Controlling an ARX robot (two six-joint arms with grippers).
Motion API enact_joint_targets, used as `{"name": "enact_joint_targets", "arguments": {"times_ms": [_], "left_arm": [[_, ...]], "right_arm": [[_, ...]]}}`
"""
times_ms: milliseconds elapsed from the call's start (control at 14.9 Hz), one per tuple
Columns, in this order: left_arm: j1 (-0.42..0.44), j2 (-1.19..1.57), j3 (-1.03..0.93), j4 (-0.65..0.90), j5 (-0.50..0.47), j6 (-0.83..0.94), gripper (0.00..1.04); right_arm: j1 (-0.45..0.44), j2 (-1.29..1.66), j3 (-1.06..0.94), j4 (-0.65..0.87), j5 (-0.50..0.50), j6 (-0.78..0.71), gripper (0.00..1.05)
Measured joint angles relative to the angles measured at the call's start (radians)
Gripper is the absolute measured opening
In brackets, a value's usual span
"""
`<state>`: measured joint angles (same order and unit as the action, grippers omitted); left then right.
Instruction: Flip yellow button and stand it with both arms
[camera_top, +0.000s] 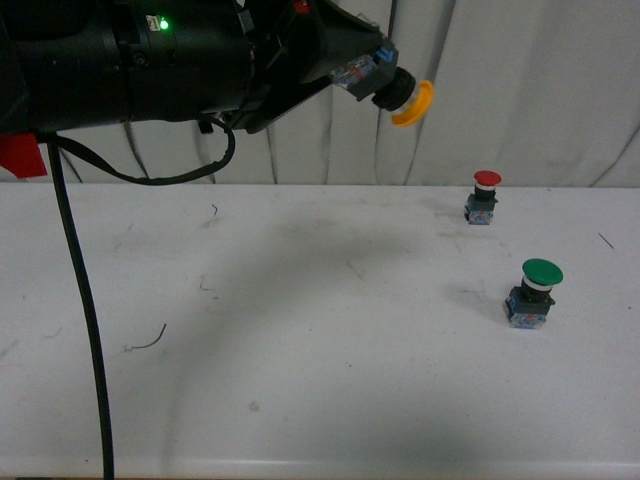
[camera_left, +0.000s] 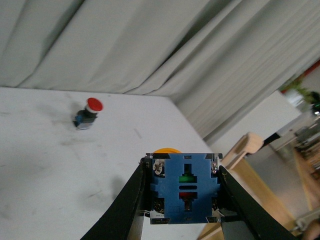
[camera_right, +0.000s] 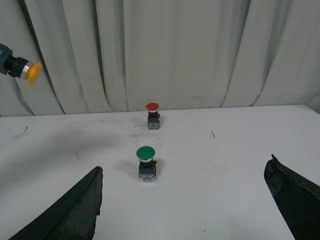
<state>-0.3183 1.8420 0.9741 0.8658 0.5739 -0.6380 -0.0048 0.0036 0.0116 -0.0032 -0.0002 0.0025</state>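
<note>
A robot test lab: a scuffed white tabletop (camera_top: 300, 400) closed off behind by pale grey pleated curtains (camera_top: 520, 90); a bulky black robot arm with a green light (camera_top: 130, 60) above it; a small red-capped industrial push button (camera_top: 484, 196) and a green-capped industrial push button (camera_top: 533, 293) standing on it; past the curtain's edge, a pale wooden chair back (camera_left: 247, 145).

red button (camera_top: 486, 196) and green button (camera_top: 535, 291) stand upright.
</note>
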Motion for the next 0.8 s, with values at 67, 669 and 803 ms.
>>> {"name": "enact_joint_targets", "arguments": {"times_ms": [67, 669, 803], "left_arm": [[-0.003, 0.002, -0.008, 0.033, 0.003, -0.017, 0.34], [-0.063, 0.079, -0.061, 0.417, -0.024, -0.41, 0.34], [-0.065, 0.079, -0.058, 0.417, -0.024, -0.409, 0.34]], "right_arm": [[0.0, 0.0, 0.0, 0.0, 0.0, 0.0, 0.98], [-0.142, 0.153, -0.008, 0.373, -0.318, 0.14, 0.98], [-0.285, 0.541, 0.001, 0.871, -0.696, 0.436, 0.98]]}}
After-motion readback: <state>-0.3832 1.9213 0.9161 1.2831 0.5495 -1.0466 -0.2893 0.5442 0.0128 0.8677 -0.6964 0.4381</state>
